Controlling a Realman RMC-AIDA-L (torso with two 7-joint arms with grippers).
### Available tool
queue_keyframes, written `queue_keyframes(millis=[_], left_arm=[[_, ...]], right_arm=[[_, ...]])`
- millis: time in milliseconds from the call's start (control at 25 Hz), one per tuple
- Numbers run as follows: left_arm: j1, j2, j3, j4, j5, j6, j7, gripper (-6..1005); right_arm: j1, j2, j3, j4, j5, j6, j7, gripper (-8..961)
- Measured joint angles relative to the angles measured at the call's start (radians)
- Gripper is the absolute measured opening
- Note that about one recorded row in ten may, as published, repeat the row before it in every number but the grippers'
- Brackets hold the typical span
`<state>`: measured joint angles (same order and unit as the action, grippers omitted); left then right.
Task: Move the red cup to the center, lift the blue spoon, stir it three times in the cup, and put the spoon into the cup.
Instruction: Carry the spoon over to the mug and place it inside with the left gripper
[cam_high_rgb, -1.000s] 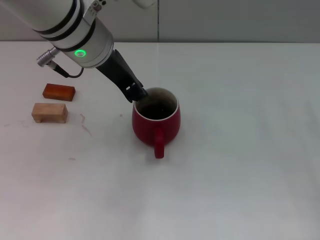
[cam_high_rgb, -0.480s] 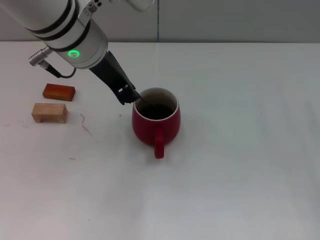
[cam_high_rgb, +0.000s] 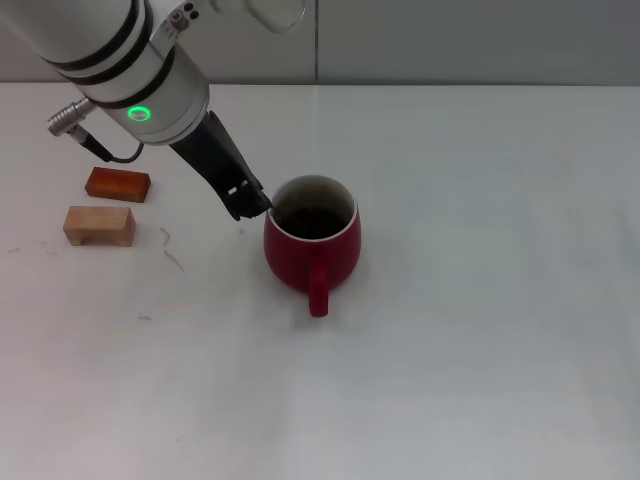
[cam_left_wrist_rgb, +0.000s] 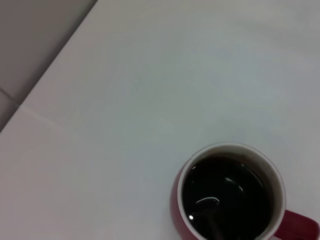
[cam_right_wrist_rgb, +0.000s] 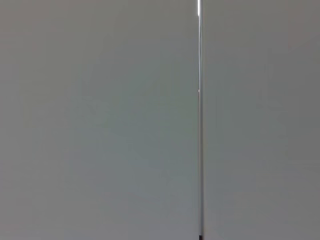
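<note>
White tabletop, mid-frame: left gripper (cam_high_rgb: 250, 203) is at cup's left rim, jaws closed on spoon handle; spoon (cam_left_wrist_rgb: 212, 222) dips inside cup, so task isn't finished yet.

Blue spoon (cam_left_wrist_rgb: 212, 222) mostly lost in red cup's (cam_high_rgb: 310, 250) dark inside; handle colour unreadable. Left gripper (cam_high_rgb: 255, 205) nearly closed, on spoon handle.
</note>
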<state>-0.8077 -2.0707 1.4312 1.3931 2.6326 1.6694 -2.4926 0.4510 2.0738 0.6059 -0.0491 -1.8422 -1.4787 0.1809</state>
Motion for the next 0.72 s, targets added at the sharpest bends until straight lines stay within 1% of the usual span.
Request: queue_keyframes(millis=[400, 480, 720], left_arm=[[-0.001, -0.002, 0.000, 0.001, -0.056, 0.018, 0.000, 165], [-0.001, -0.002, 0.000, 0.002, -0.086, 0.014, 0.000, 165], [0.000, -0.002, 0.001, 0.004, -0.112, -0.018, -0.002, 164]], right_arm=[[0.000, 0.000, 0.000, 0.000, 0.000, 0.000, 0.000, 558], [-0.001, 0.000, 0.000, 0.000, 0.000, 0.000, 0.000, 558], [-0.002, 0.000, 0.000, 0.000, 0.000, -0.001, 0.000, 559]])
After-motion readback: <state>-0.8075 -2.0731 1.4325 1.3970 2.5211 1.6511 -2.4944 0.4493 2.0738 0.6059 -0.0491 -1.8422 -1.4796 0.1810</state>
